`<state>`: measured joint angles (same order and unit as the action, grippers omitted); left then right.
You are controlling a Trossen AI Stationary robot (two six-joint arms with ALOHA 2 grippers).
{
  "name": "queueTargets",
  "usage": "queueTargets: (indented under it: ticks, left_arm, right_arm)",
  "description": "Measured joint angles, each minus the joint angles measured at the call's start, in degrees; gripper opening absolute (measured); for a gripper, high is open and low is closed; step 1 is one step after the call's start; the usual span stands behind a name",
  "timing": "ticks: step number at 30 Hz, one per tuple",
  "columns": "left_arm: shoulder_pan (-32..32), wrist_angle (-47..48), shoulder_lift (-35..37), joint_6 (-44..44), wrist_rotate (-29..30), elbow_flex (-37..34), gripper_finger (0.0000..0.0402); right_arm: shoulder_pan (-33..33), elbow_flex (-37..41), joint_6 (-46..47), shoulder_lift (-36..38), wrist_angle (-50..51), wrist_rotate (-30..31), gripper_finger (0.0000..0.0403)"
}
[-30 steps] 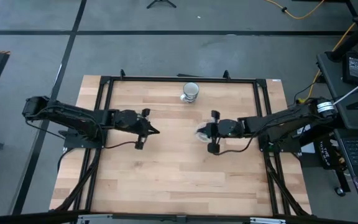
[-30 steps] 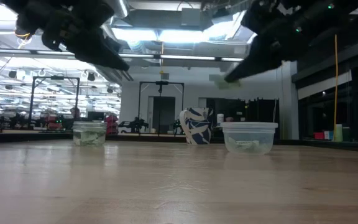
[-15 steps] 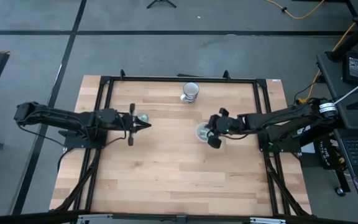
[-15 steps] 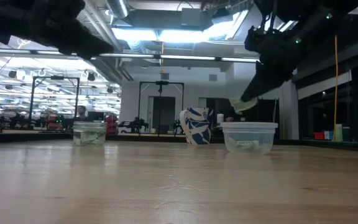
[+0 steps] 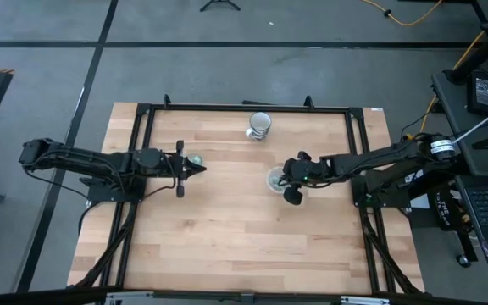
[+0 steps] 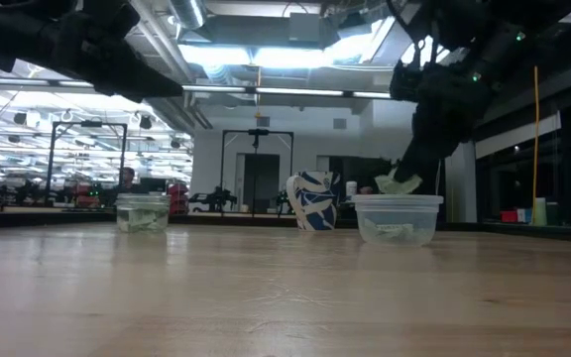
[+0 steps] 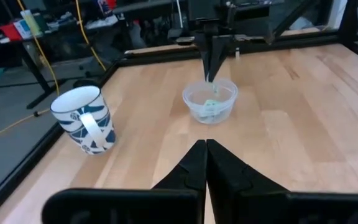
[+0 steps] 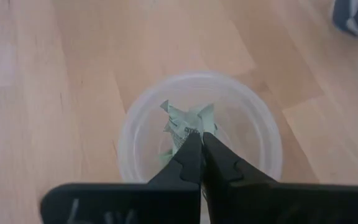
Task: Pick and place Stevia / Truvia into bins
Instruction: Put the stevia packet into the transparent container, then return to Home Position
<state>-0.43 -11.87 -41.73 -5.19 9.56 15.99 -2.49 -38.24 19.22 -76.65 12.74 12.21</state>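
My right gripper point(image 6: 404, 177) is shut on a light green Stevia packet point(image 6: 396, 184), just above the rim of the wider clear cup point(image 6: 398, 219). In the right wrist view the packet point(image 8: 188, 122) is crumpled at my fingertips, right over the cup's point(image 8: 261, 132) mouth. More packets point(image 7: 211, 108) lie on that cup's bottom. The smaller clear cup point(image 6: 143, 212), also with packets in it, stands on the table by my left gripper point(image 5: 198, 167). The left gripper point(image 7: 205, 155) is shut and holds nothing. My right gripper pinches the packet between its two fingertips, slanting down from the table's right side. The fingers are on the packet's near edge point(image 8: 191, 132). The packet hangs crumpled below the tips, lifted clear, at the level of the cup's rim point(image 6: 397, 198).
A white mug with a blue pattern point(image 5: 259, 124) stands near the table's far edge, behind both cups. A black frame point(image 5: 244, 108) runs round the wooden table top. Bare wood point(image 5: 235, 237) lies toward the near edge.
My right gripper has come down with the packet, from well above the wider cup to its rim, and has turned about its wrist. My left gripper has drawn back toward the table's left edge, uncovering the smaller cup, and has since kept still.
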Motion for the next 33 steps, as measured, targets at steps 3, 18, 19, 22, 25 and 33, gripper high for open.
queueTargets:
  ticks: [3,18,19,22,25,33]
  left_arm:
    - [0.00,-0.82,-0.36,0.00,-0.02,-0.02,0.0004]
    - [0.00,-1.13,-0.38,1.47,-0.17,-0.02,0.0004]
    - [0.00,-1.13,-0.38,1.52,-0.18,-0.02,0.0003]
    - [0.00,-1.13,-0.38,1.51,-0.20,-0.02,0.0002]
    - [0.00,-1.16,-0.38,1.49,-0.20,-0.02,0.0005]
    - [0.00,-1.23,-0.38,2.50,-0.20,-0.02,0.0002]
  right_arm:
    - [1.07,0.00,-0.08,-1.16,-0.80,-2.10,0.0000]
    - [1.91,0.00,0.24,-1.63,-3.62,-4.77,0.0035]
    - [1.91,0.00,0.22,-1.63,-3.64,-4.77,0.0039]
    - [1.91,0.00,0.06,-1.63,-3.65,-4.77,0.0048]
    - [2.24,-0.31,-2.19,-1.50,-3.60,-4.78,0.0054]
    - [2.35,-7.62,-6.70,-1.37,2.55,-4.76,0.0047]
